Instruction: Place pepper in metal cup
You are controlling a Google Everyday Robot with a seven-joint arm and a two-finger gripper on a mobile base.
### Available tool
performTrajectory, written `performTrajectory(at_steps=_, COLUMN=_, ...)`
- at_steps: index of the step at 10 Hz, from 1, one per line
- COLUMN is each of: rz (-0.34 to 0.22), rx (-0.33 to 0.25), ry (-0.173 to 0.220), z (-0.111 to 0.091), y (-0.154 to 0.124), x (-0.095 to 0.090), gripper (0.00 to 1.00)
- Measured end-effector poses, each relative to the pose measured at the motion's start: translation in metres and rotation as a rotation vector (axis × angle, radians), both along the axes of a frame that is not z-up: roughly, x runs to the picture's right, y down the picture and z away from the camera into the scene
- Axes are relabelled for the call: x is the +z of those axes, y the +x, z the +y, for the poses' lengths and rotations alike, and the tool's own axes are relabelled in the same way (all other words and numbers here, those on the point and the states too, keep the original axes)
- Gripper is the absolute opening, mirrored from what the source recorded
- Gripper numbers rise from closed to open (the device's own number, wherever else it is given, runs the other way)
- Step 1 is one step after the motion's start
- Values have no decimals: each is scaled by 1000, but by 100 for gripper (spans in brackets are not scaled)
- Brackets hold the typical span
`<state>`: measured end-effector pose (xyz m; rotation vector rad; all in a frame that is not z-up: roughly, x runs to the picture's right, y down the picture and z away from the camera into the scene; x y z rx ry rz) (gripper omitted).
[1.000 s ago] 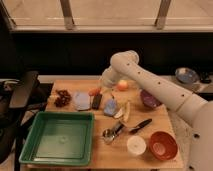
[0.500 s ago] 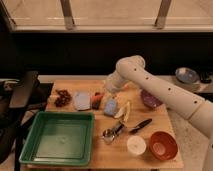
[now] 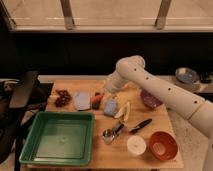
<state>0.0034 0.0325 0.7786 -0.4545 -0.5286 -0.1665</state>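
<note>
Tabletop (image 3: 150, 150) — hand (image 3: 101, 93) over pepper (image 3: 96, 100)

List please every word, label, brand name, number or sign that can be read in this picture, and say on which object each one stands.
None: no readable word, number, brand or sign shows on anything here.
The metal cup, the green tray, the white cup and the red-brown bowl show no marking.
The gripper, low over the pepper, and the arm show only small dark dots, no text.

Single view: raised, front-on, angled down over table (image 3: 150, 152); tool (image 3: 100, 96) mid-frame, probably near pepper (image 3: 96, 100).
</note>
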Motion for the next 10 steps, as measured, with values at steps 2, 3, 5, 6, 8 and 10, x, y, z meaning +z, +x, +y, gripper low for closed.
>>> performTrajectory(at_steps=2, rz=3, rx=-6, ry=-4, z=8, y=0, x=0, gripper=0)
performTrajectory(at_steps=3, rz=6, rx=-5, ry=-3, z=14, y=1, x=-4, gripper=0)
performTrajectory(at_steps=5, rz=14, rx=3, ry=-5, z=41, y=5, x=-21, gripper=0)
performTrajectory(at_steps=6, rz=17, rx=6, ry=-5, z=57, y=5, x=-33, gripper=0)
performTrajectory(at_steps=8, rz=31, rx=15, ry=-9, z=94, y=8, x=-58, gripper=0)
performTrajectory(at_steps=10, rz=45, rx=23, ry=-36, z=124, y=9, x=-66, gripper=0)
